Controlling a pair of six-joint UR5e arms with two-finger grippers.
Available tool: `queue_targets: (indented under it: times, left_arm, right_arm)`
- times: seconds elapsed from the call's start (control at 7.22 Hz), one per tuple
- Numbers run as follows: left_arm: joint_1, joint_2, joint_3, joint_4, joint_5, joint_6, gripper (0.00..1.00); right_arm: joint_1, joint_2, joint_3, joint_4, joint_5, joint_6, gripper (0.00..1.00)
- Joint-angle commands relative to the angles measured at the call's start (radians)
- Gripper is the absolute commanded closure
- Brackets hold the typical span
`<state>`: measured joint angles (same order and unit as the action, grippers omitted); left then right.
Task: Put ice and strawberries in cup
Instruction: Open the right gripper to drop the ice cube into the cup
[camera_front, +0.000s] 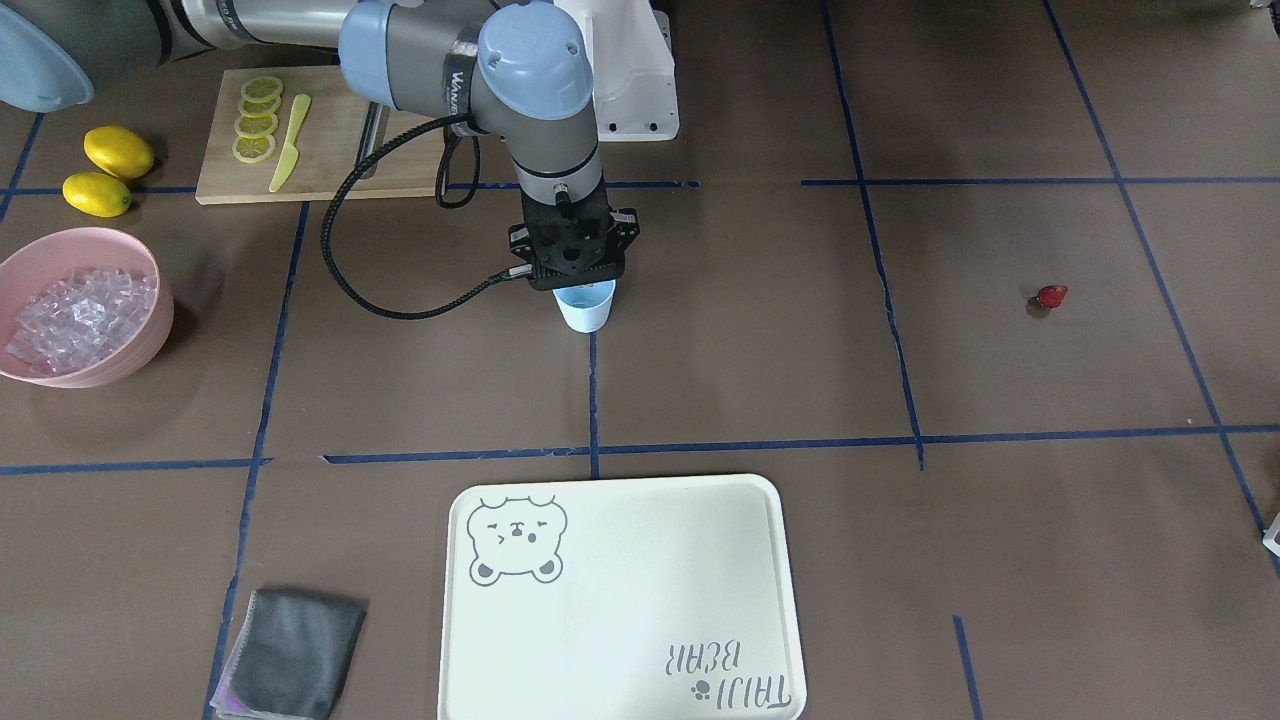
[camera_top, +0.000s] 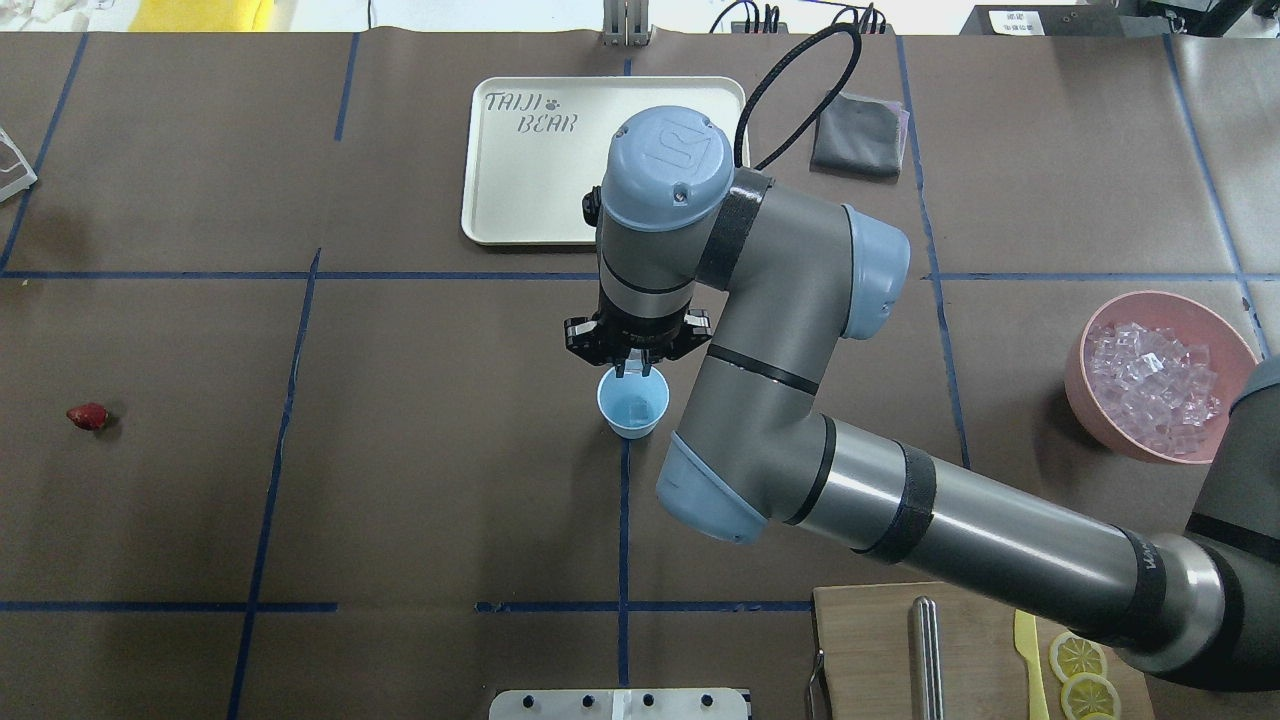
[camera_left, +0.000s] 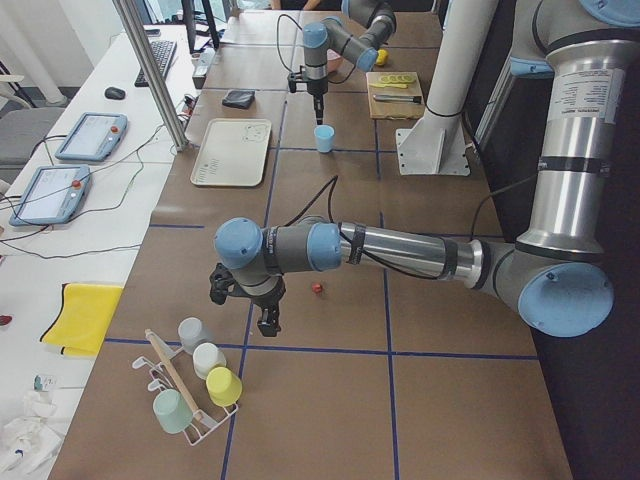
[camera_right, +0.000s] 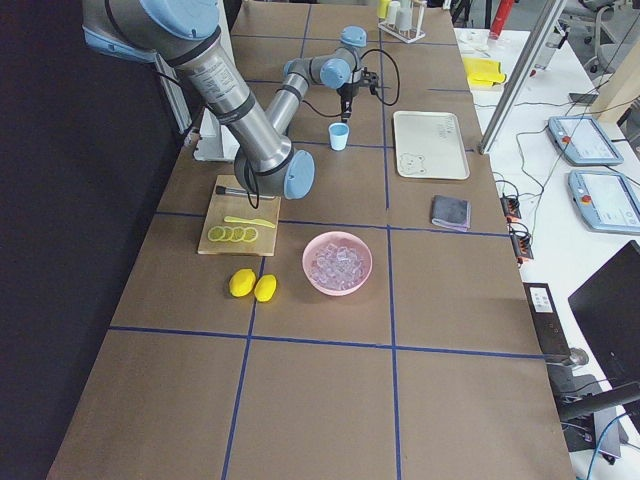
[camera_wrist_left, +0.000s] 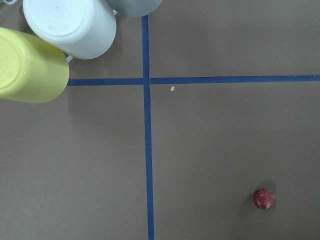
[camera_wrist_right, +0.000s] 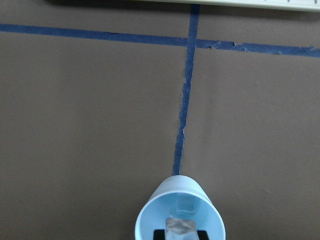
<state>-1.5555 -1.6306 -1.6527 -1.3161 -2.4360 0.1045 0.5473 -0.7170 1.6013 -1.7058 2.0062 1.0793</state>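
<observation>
Ice cube (camera_wrist_right: 180, 226) clamped in right pincer (camera_top: 633, 371) over cup (camera_top: 632, 410), near "TAIJI BEAR" tray (camera_top: 540, 195).

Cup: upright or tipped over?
Upright. The cup stands on its base, mouth facing up in the overhead and right wrist views; the right claw holds an ice cube over it.

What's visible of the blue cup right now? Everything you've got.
Small pale-blue plastic cup, tapered, no handle, upright on the brown table, straddling a blue tape line. The right gripper hangs directly over it, fingers pinching a clear ice cube at its mouth. Whether they touch the rim is unclear; another cube may lie inside.
</observation>
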Motion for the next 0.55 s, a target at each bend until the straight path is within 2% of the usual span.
queue_targets:
  times: [0.0,0.28,0.42]
  left_arm:
    - [0.000,0.000,-0.001,0.000,0.000,0.000,0.00]
    - [0.000,0.000,-0.001,0.000,0.000,0.000,0.00]
    - [0.000,0.000,-0.001,0.000,0.000,0.000,0.00]
  right_arm:
    - [-0.010,-0.001,-0.015,0.000,-0.009,0.001,1.00]
    - [-0.010,0.001,-0.017,0.000,-0.009,0.001,0.95]
    - [-0.010,0.002,-0.018,0.000,-0.009,0.002,0.80]
